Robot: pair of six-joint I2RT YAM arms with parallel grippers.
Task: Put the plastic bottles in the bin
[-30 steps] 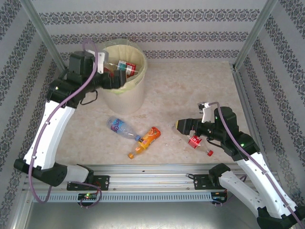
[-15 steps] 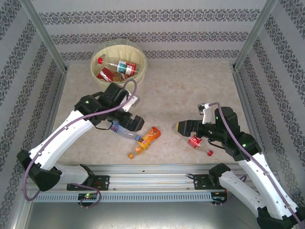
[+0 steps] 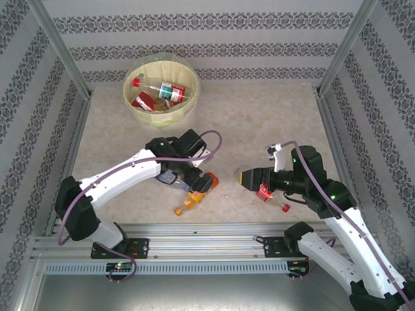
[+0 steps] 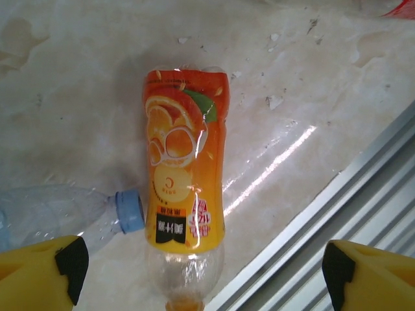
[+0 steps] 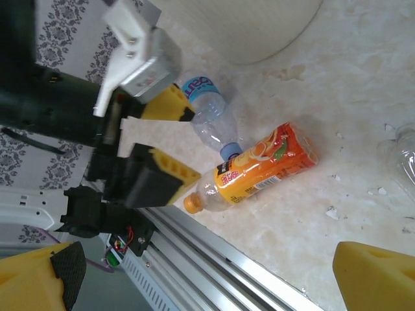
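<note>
Left claw [image 4: 204, 267], jaws apart, straddles the orange bottle [image 4: 185, 188] at lower centre; its long axis runs up the frame, square to the closing line.

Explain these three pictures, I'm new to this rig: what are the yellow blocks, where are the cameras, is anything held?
Two robot arms are bolted at the table's near edge. The overhead picture looks down on both; the other two come from a camera on each wrist, and the yellow blocks are the arms' fingers. The left gripper hangs open over the orange bottle, fingers either side, not gripping. A clear blue-capped bottle lies beside it. The right gripper is open too, near a red-labelled bottle. Other bottles already lie in the bin. Nothing is held.
</note>
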